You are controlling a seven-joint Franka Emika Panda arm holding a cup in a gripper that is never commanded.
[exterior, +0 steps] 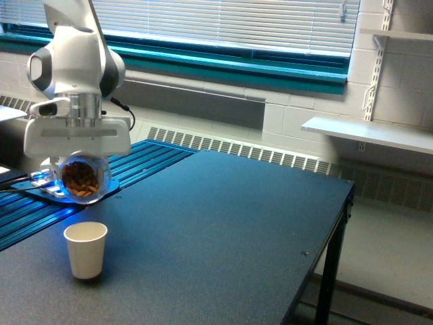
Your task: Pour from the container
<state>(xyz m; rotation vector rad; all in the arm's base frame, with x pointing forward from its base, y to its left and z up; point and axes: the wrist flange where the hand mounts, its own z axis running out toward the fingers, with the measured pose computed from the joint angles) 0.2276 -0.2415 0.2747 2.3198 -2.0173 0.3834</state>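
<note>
Positioning phase: fingers [80, 172] clamp the container [81, 178] of brown bits, above the paper cup [86, 249]; next, tip over cup.

You cannot see the fingertips of the gripper [80, 161]: the clear container [82, 178] covers them, so the jaws' grip on it is not visible. The brown pieces inside the container are too small to identify. The arm's upper links run off the top edge. The glowing blue base [51, 189] behind the container is mostly hidden. The paper cup's [86, 250] inside is partly in sight.
</note>
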